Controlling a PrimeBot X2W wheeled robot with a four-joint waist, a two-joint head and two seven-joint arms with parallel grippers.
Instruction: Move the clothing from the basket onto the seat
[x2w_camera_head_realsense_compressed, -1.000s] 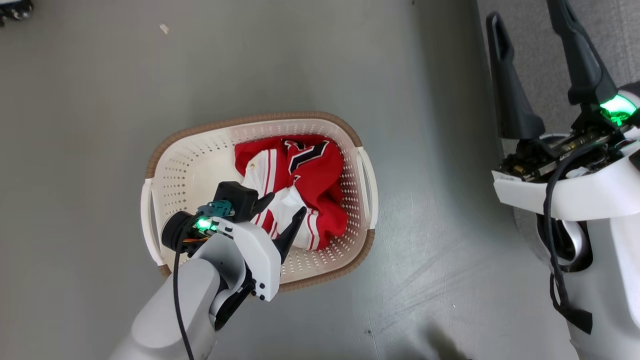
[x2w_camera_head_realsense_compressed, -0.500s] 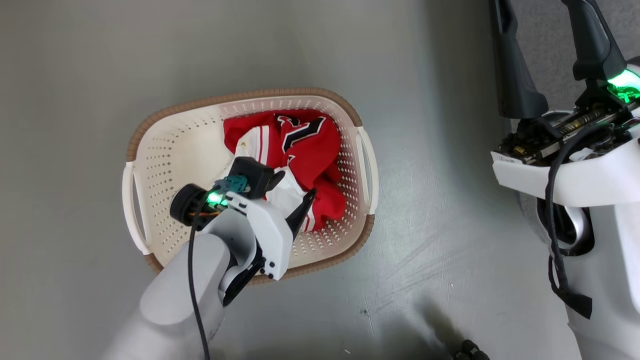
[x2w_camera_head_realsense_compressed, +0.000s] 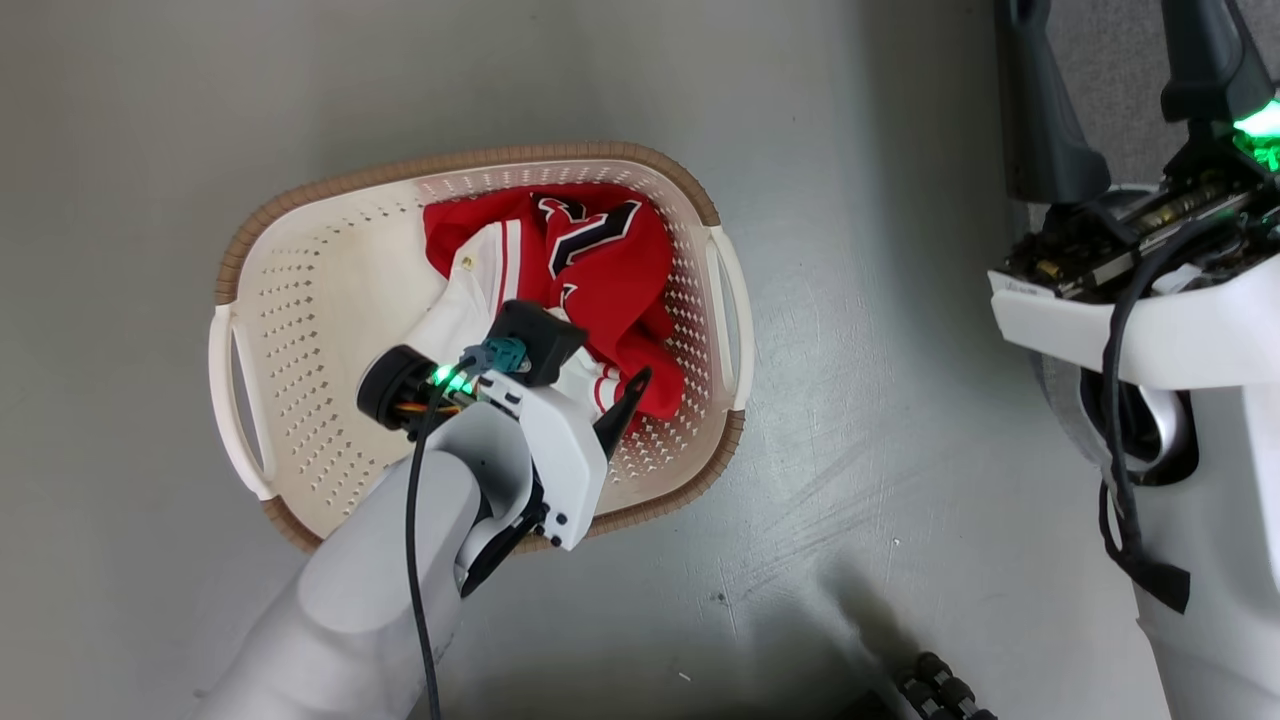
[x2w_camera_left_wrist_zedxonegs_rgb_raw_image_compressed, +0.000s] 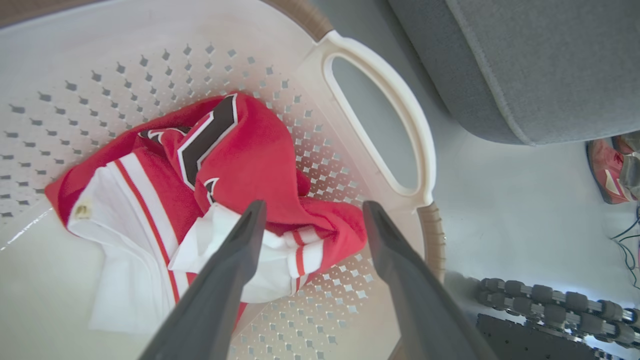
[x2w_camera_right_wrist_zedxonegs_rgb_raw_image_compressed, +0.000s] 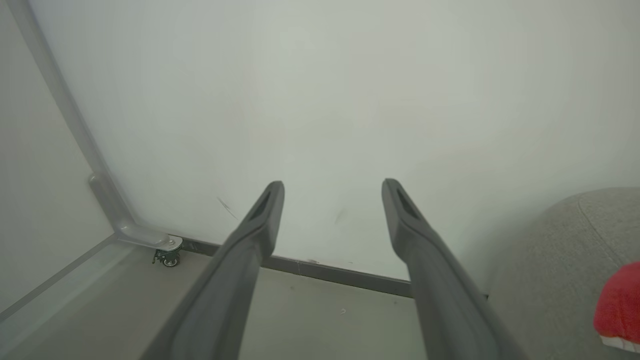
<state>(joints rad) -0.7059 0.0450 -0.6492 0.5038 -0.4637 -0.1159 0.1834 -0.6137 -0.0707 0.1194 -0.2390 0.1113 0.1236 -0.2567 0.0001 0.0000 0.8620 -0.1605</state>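
Observation:
The clothing, red with white trim and a black-and-white number, lies bunched in the right half of the cream basket on the floor. My left gripper reaches down into the basket, open. In the left wrist view its two fingers straddle the red and white folds of the clothing, with the left gripper just above them inside the basket. My right gripper is raised at the right, open and empty, and in its wrist view the right gripper points at a white wall. The grey seat stands beyond the basket's handle.
A red garment lies on the seat at the right edge. A person's red shoe is on the floor near the seat. Black rollers of the robot's base sit close to the basket. A caster stands by the wall.
The head camera has shifted, so the basket sits higher and further left in the picture. My left gripper has reached further over the clothing, still open. The right gripper stays raised and open.

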